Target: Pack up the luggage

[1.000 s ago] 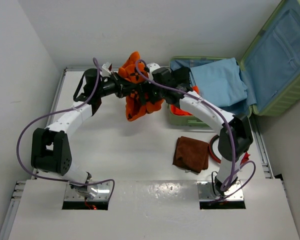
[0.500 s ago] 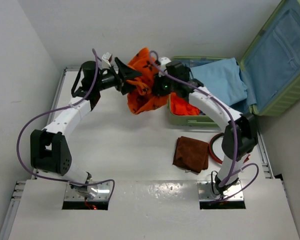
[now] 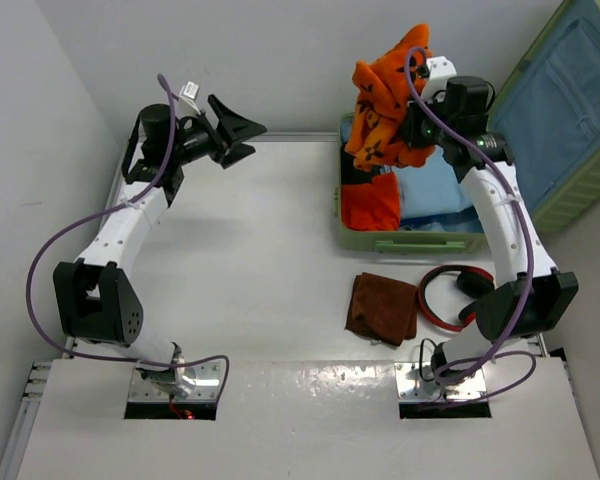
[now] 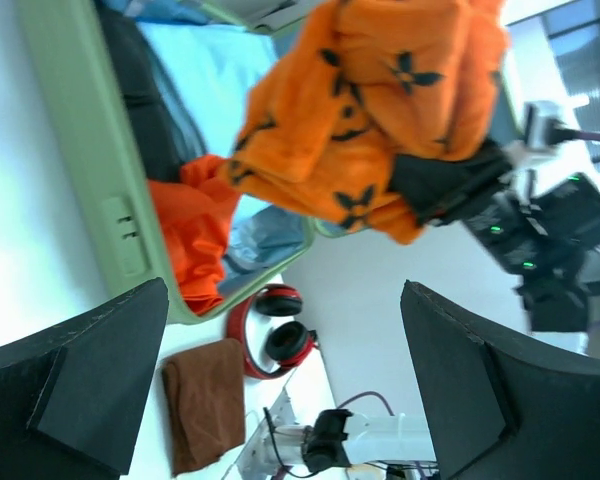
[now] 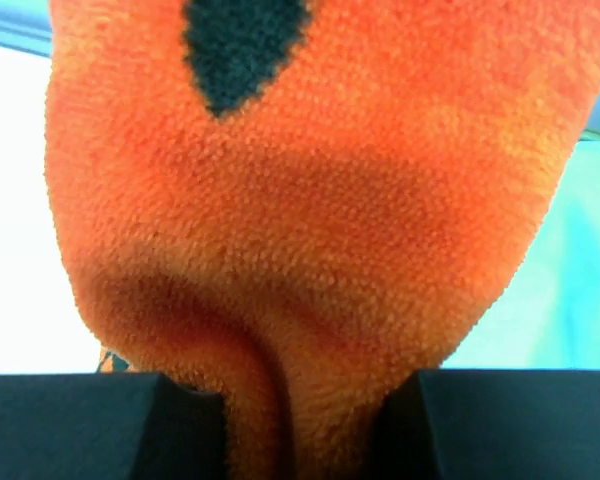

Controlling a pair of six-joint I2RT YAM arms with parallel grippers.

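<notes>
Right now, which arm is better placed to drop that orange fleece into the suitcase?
Right. The right hand grips the orange fleece above the open luggage; the left hand is open, empty and far off to the side.

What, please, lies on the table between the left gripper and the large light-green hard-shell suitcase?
Nothing: the top view shows bare white table between the open left gripper and the large light-green hard-shell suitcase.

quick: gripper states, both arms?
Left gripper: open, holding nothing.
Right gripper: closed on the orange fleece.
</notes>
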